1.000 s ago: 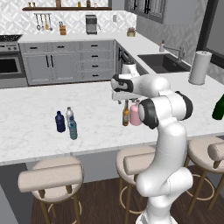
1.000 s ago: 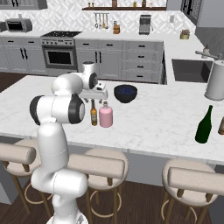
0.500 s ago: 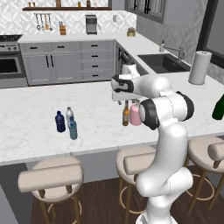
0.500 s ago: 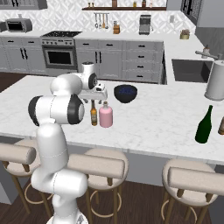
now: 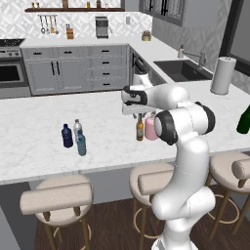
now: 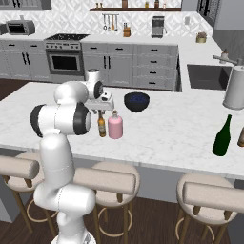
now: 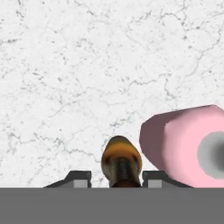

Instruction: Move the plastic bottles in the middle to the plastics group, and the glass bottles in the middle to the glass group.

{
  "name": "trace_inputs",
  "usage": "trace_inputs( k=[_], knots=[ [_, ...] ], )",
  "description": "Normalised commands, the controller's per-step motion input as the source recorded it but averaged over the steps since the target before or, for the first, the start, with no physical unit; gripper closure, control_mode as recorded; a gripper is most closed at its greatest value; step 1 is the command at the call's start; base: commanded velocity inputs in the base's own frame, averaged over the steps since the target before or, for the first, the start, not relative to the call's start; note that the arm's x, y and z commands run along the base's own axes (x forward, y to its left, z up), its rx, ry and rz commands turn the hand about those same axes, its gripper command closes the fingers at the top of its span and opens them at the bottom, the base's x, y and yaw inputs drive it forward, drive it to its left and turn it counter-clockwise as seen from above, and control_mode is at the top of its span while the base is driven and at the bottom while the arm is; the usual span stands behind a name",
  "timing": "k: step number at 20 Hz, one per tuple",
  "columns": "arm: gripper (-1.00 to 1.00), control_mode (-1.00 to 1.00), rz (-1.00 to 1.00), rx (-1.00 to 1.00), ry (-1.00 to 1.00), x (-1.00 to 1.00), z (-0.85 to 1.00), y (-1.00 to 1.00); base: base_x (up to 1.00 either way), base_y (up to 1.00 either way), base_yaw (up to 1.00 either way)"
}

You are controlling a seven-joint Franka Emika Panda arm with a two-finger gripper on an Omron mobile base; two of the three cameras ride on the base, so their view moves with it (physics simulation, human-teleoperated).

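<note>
The slim brown glass bottle [image 5: 139,129] [image 6: 101,126] stands mid-counter, and the pink glass bottle [image 5: 150,128] [image 6: 115,127] stands close beside it. My gripper [image 5: 139,114] [image 6: 101,113] [image 7: 118,179] points down over the brown bottle [image 7: 121,164], open around its neck, with the pink bottle [image 7: 188,144] just to one side. At the left the teal plastic bottle [image 5: 81,144] stands by the navy bottle [image 5: 67,136] and the clear white-capped bottle [image 5: 76,128]. The dark green bottle [image 6: 222,137] [image 5: 243,119] stands far right.
A dark bowl [image 6: 137,101] sits on the counter behind the pink bottle. A paper towel roll [image 6: 234,88] [image 5: 222,75] stands near the sink [image 5: 183,70]. Padded stools [image 5: 56,197] line the counter's near edge.
The fingers are still open around the brown bottle's neck. The arm has shifted slightly, and the bottles stay where they were.
</note>
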Motion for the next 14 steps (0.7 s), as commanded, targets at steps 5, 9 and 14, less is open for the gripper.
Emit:
trace_inputs(
  k=[5,9,14],
  knots=[
    [1.0,-1.0,0.0,0.0,0.0,-0.01,0.0,0.01,0.0,0.0,0.0],
    [1.0,-1.0,0.01,0.06,-0.12,-0.55,0.32,-0.18,0.0,0.0,0.0],
    [1.0,-1.0,0.0,0.12,-0.06,-0.96,0.27,-0.23,0.0,0.0,0.0]
  ],
)
